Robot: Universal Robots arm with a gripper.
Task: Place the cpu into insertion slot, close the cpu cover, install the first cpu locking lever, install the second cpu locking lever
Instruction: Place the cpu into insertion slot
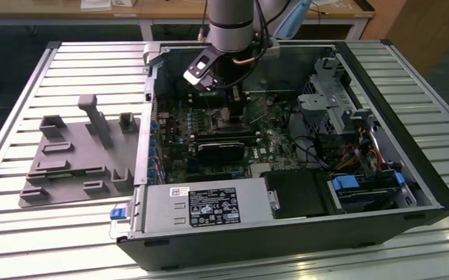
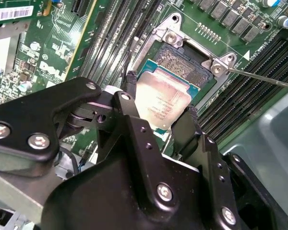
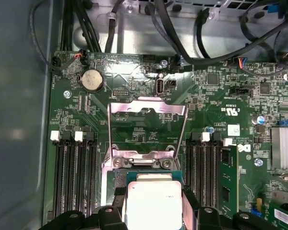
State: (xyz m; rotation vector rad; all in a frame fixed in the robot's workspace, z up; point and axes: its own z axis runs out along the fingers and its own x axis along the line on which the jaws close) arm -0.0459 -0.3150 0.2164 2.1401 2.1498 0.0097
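Reaching steeply down into the open computer case [image 1: 287,233] near its far wall, the arm [image 1: 231,23] hangs its gripper [image 2: 161,96], jaws clamped on the cpu [image 3: 153,203], just over the insertion slot [image 2: 182,64], whose cpu cover [image 3: 129,108] stands raised.

PC case [image 1: 287,239] lies open on slatted table [image 1: 38,233]. Parts tray [image 1: 61,169] on table just beside case, exterior view's left. Inside case: power supply [image 1: 209,204] along near edge, drive cage [image 1: 333,99] at exterior view's right, board [image 1: 185,116] in middle w/ arm [image 1: 232,23] reaching down over it. Cpu [image 2: 165,103] pinched in gripper [image 2: 161,96], over socket [image 2: 180,62]. Cover [image 3: 146,109] flipped open, betw. socket and coin battery [image 3: 92,80]. Memory slots [image 3: 72,177] flank socket both sides.
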